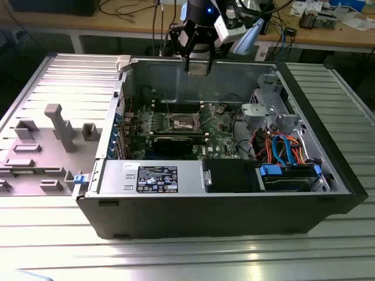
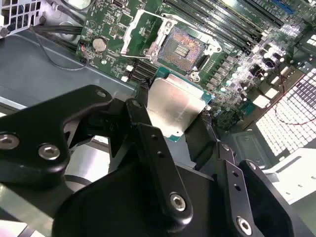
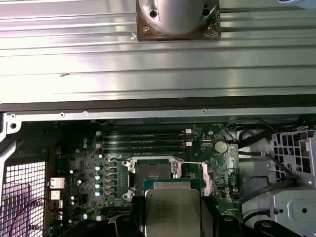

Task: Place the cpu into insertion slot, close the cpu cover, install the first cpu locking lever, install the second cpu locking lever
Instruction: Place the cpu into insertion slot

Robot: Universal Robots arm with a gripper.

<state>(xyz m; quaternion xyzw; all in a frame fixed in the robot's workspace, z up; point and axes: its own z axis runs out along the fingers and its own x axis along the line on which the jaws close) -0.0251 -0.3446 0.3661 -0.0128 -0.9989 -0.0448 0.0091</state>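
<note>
My gripper [image 1: 198, 65] hangs above the back wall of the open computer case, shut on the cpu [image 2: 175, 106]. The cpu is a thin square chip with a silver top and green rim, clamped by its edges between the black fingers [image 2: 148, 143]. Beneath it on the green board lies the insertion slot [image 2: 182, 47], its tan contact field bare inside a dark frame. The cpu cover [image 2: 136, 32], a silver frame plate, stands swung open at one side of the slot. The first wrist view shows the cpu [image 3: 172, 210] just short of the slot [image 3: 153, 174].
Long black memory slots [image 2: 222, 22] run close beside the socket. The case [image 1: 222, 205] holds a labelled power supply [image 1: 157, 178], a black card [image 1: 176, 143], a drive cage [image 1: 266, 111] and coloured cables [image 1: 281, 146]. A grey moulded tray [image 1: 47, 146] sits at the exterior view's left.
</note>
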